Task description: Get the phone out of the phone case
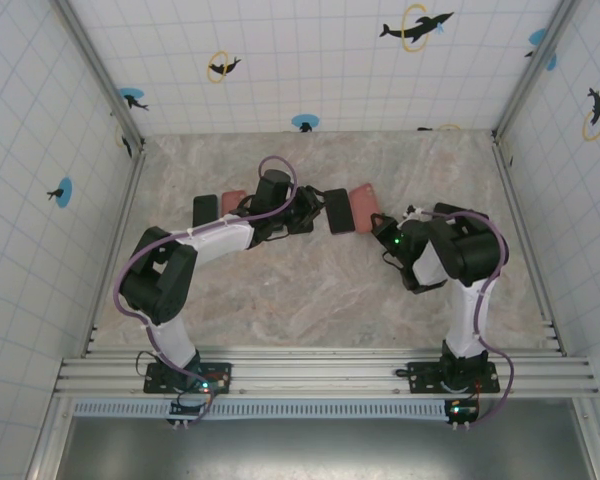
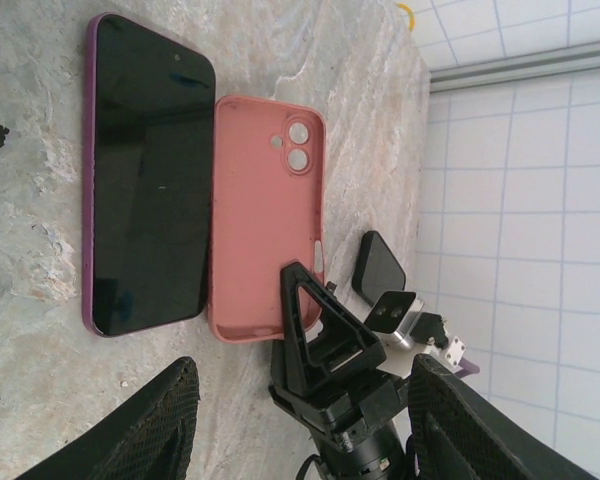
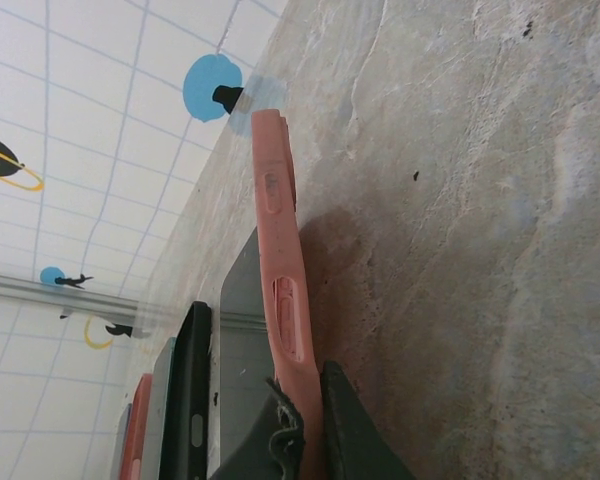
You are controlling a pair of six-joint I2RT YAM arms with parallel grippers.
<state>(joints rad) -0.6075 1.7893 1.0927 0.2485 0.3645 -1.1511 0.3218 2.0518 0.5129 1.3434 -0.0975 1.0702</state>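
right wrist view: right gripper [image 3: 305, 420] pinches the pink case [image 3: 280, 250] rim (overhead, too small to tell); left gripper [image 2: 302, 365] spread, empty

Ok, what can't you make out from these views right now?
- Pink case in the right gripper: edge-on in the right wrist view, so its inside is hidden.
- Phone in the left wrist view: purple rim may be a case or its own frame.
- Small dark slab by the tiled wall, left wrist view: too small to identify.

The 2 arms bend inward toward each other, left gripper [image 1: 316, 212] spread wide, right gripper [image 1: 377, 224] clamped tight.
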